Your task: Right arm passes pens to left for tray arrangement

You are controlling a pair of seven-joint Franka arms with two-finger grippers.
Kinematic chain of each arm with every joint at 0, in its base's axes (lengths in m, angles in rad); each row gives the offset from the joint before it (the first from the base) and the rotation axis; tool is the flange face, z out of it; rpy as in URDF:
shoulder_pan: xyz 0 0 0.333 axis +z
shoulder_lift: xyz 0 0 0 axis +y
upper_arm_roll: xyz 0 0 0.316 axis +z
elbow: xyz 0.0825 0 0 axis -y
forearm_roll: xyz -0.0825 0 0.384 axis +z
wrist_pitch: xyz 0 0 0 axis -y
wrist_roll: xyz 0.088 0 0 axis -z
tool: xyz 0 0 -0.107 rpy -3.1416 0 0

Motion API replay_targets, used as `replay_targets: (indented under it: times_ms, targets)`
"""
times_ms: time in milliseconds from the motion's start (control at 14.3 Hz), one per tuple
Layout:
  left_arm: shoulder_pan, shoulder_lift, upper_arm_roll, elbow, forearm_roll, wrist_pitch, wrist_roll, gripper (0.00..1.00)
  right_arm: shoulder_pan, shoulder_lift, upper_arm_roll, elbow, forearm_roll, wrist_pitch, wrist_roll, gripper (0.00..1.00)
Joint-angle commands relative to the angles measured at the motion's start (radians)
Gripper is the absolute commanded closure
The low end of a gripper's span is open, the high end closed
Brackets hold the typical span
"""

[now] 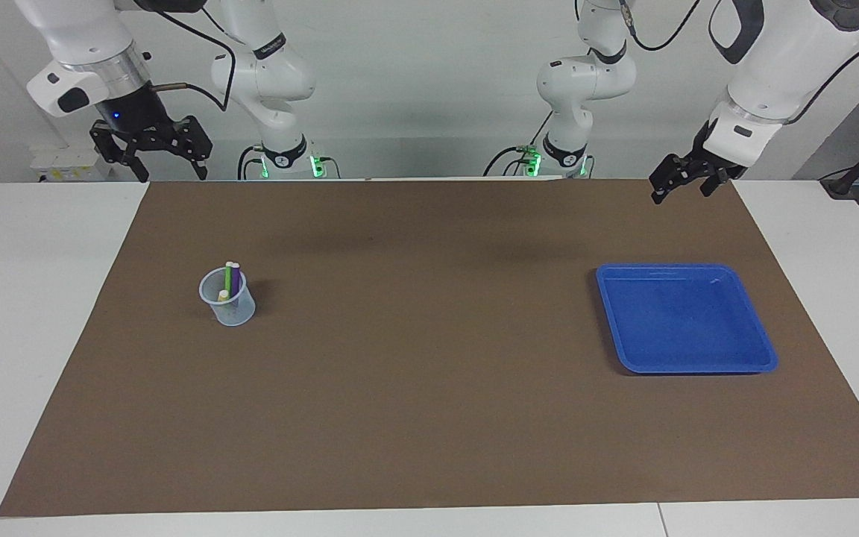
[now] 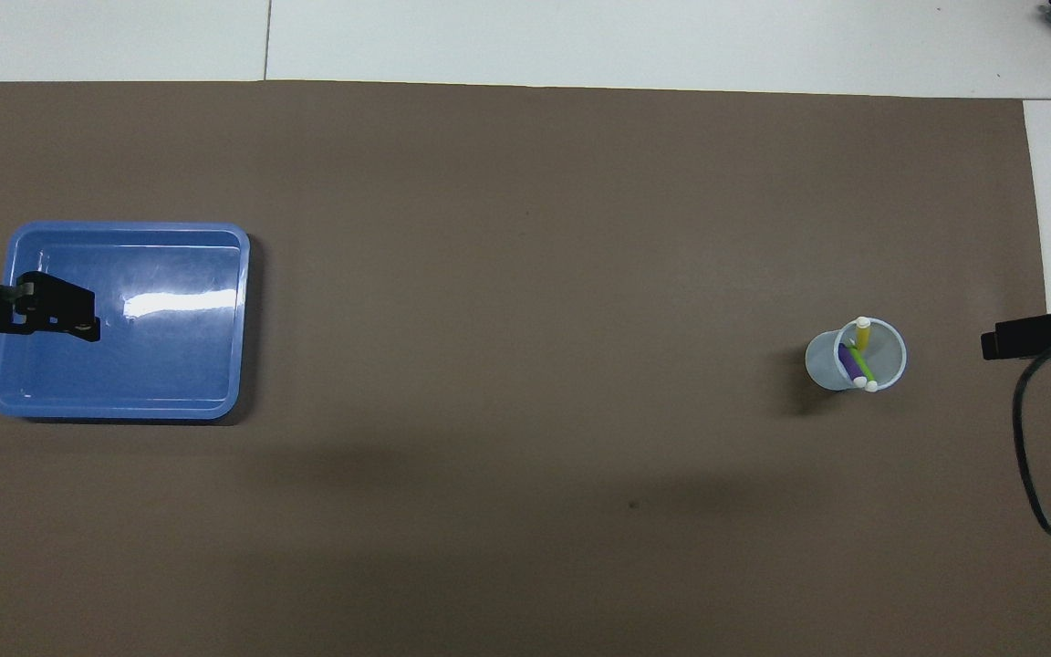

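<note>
The three pens stand in a small pale-blue translucent cup [image 1: 230, 304] [image 2: 840, 363] toward the right arm's end of the brown mat: a green pen [image 1: 227, 277] [image 2: 862, 367], a purple pen [image 1: 236, 283] [image 2: 848, 359] and a yellow pen [image 1: 223, 296] [image 2: 863, 337]. The blue tray [image 1: 687, 321] [image 2: 170, 356] lies empty toward the left arm's end. My right gripper [image 1: 172, 173] [image 2: 1000, 343] hangs open in the air over the mat's right side, well apart from the cup. My left gripper [image 1: 681, 192] [image 2: 78, 321] hangs open and empty, raised above the blue tray.
A brown mat [image 1: 429, 373] [image 2: 525, 274] covers most of the white table [image 1: 34, 335] [image 2: 635, 36]. A black cable [image 2: 1032, 456] trails by the right arm's end. Both arm bases stand at the table's robot end.
</note>
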Motion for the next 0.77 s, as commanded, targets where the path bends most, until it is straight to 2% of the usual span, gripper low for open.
replay_targets:
  times_ms: [0, 702]
  targets:
    - [-0.002, -0.004, 0.002, 0.002, 0.019, -0.009, 0.001, 0.00, 0.003, 0.007, 0.001, 0.009, 0.002, 0.011, 0.016, 0.00]
    - [-0.002, -0.004, 0.002, 0.002, 0.019, -0.009, 0.001, 0.00, 0.008, 0.007, 0.007, 0.008, 0.002, 0.024, 0.017, 0.00]
